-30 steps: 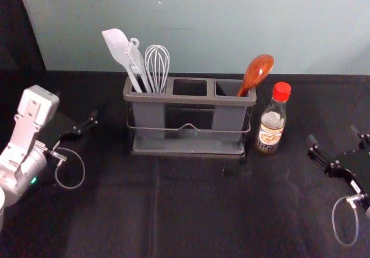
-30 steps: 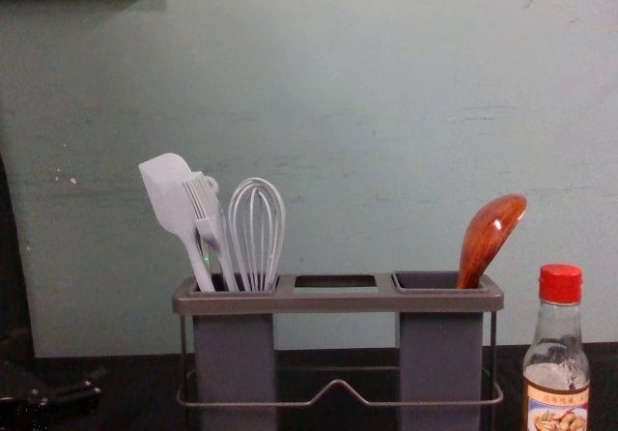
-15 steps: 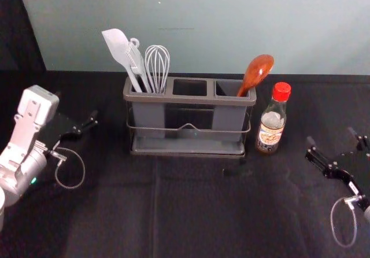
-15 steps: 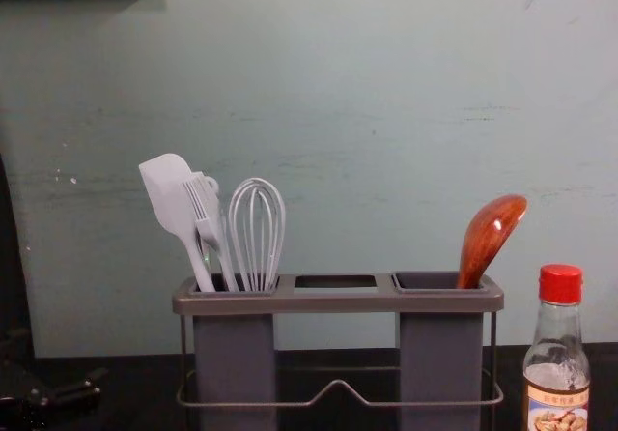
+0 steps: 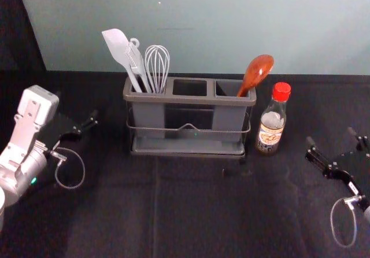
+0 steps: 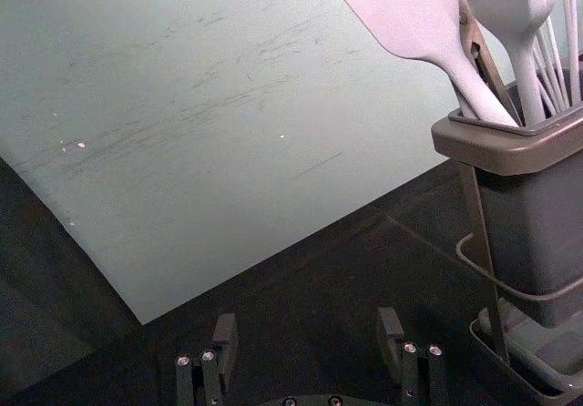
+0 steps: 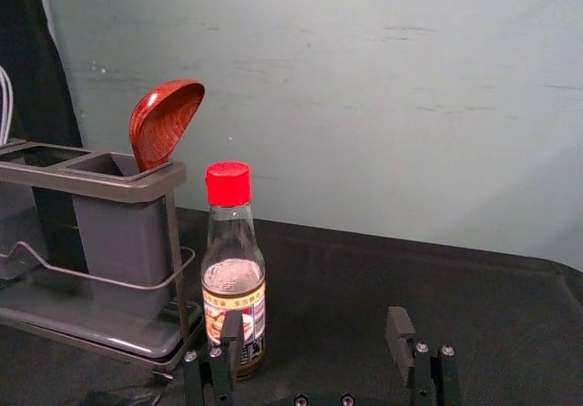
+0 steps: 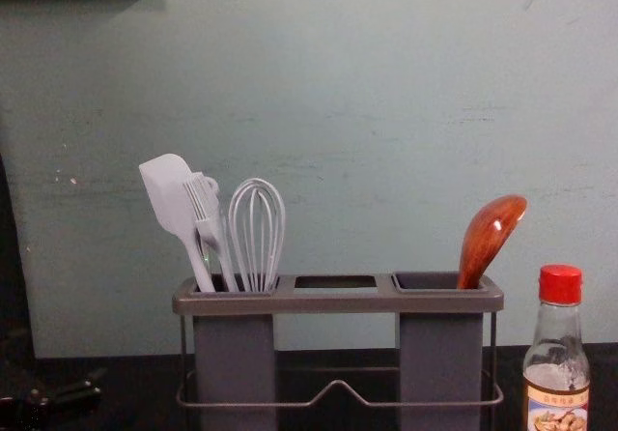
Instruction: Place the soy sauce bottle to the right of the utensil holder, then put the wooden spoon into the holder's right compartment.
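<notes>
Spoon (image 5: pixel 258 70) in the right compartment, sauce bottle (image 5: pixel 270 126) beside the holder (image 5: pixel 188 148)

The bottle stands upright on the dark table (image 5: pixel 196 212), just to the right of the holder, its red cap (image 5: pixel 281 91) on top. The wooden spoon sits bowl up in the holder's right compartment (image 5: pixel 228 116), leaning to the right. A spatula (image 5: pixel 117 45), a brush (image 5: pixel 136 61) and a whisk (image 5: pixel 156 67) share the left compartment (image 5: pixel 149 116).

The right end effector (image 5: pixel 333 142) is at the right of the scene, nearer than the bottle and apart from it, released, its two fingers spread with nothing between them. The left end effector (image 5: pixel 76 107) is at the left, well apart from the holder, also released and holding nothing
</notes>
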